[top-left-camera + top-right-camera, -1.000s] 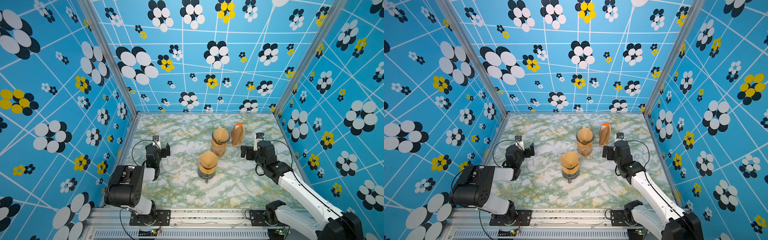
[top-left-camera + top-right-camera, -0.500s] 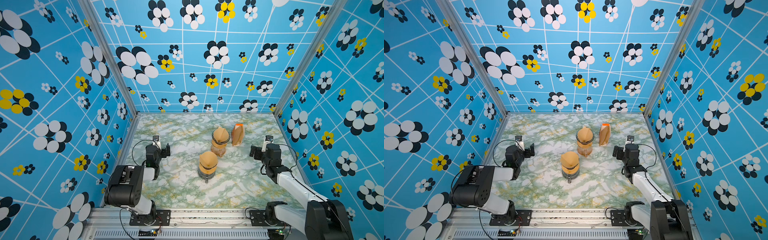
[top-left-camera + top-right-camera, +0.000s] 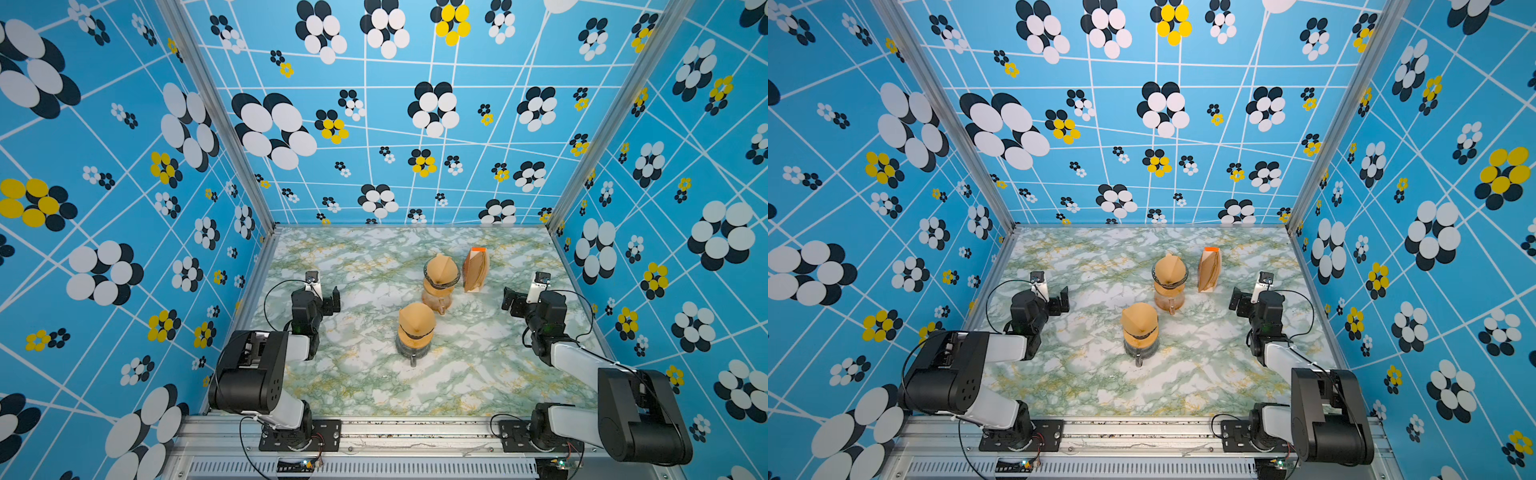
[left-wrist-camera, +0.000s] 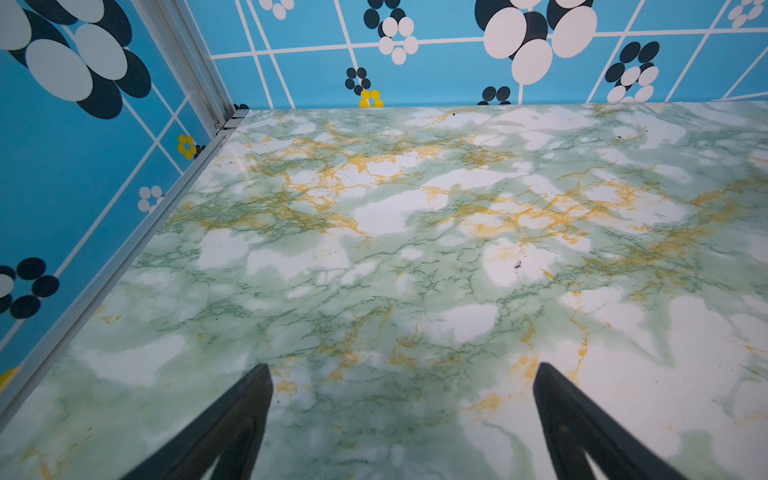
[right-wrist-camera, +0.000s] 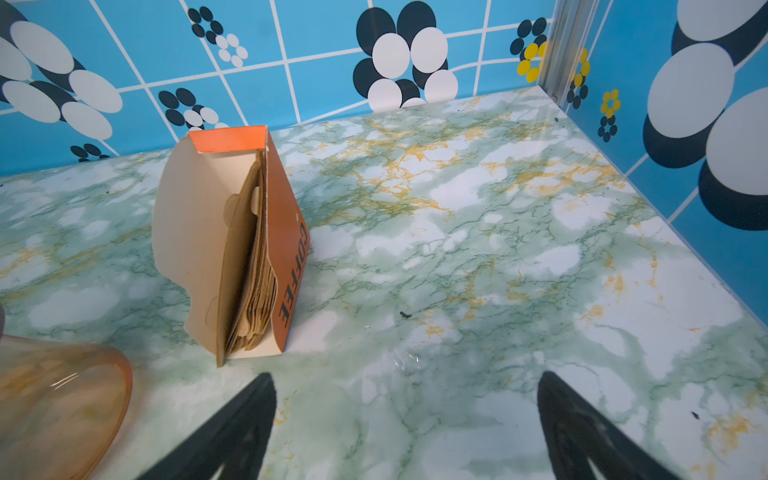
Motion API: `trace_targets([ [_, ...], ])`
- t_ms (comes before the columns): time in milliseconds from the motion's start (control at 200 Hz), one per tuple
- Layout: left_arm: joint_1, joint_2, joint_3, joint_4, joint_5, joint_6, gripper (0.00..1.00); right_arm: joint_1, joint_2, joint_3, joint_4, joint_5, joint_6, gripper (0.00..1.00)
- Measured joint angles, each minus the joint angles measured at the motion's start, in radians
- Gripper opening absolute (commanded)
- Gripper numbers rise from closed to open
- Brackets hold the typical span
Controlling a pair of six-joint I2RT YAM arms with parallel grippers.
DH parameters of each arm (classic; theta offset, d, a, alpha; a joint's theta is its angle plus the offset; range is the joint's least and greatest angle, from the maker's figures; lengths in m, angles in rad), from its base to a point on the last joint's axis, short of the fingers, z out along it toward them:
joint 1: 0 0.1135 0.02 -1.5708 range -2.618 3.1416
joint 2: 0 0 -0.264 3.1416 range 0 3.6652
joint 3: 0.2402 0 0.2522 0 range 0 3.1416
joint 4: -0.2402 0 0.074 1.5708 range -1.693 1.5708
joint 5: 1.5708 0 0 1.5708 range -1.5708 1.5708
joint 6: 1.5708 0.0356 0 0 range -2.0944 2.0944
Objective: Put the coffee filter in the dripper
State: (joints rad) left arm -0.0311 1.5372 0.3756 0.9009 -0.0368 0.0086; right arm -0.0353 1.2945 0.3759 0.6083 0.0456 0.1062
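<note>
— What has changed?
— My right gripper (image 3: 510, 300) has drawn back from the filter box (image 3: 476, 270); my left gripper (image 3: 333, 298) has stayed.
— And now?
— Both sets of fingers (image 5: 239, 419) spread wide, empty, over the marble table (image 3: 361, 386). Two drippers (image 3: 414, 337) stand between my grippers, a coffee filter (image 3: 416, 316) in each; the box stands beyond my right fingers.

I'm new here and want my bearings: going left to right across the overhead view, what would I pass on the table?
left gripper, open → nearer dripper, paper filter on top → farther dripper, likewise topped → box of coffee filters, standing upright → right gripper, open.
</note>
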Motion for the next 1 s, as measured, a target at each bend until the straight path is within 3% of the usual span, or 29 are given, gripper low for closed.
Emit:
trace_targets([
  [375,0.000,0.000,0.000,-0.005,0.000,0.000,0.99,0.000,0.059,-0.025,0.158,-0.005,-0.038,0.99],
  [620,0.000,0.000,0.000,-0.007,0.000,0.000,0.99,-0.001,0.240,-0.069,0.376,-0.042,-0.044,0.99],
  [1000,0.000,0.000,0.000,-0.007,0.000,0.000,0.99,-0.001,0.262,-0.032,0.369,-0.026,-0.047,0.99],
])
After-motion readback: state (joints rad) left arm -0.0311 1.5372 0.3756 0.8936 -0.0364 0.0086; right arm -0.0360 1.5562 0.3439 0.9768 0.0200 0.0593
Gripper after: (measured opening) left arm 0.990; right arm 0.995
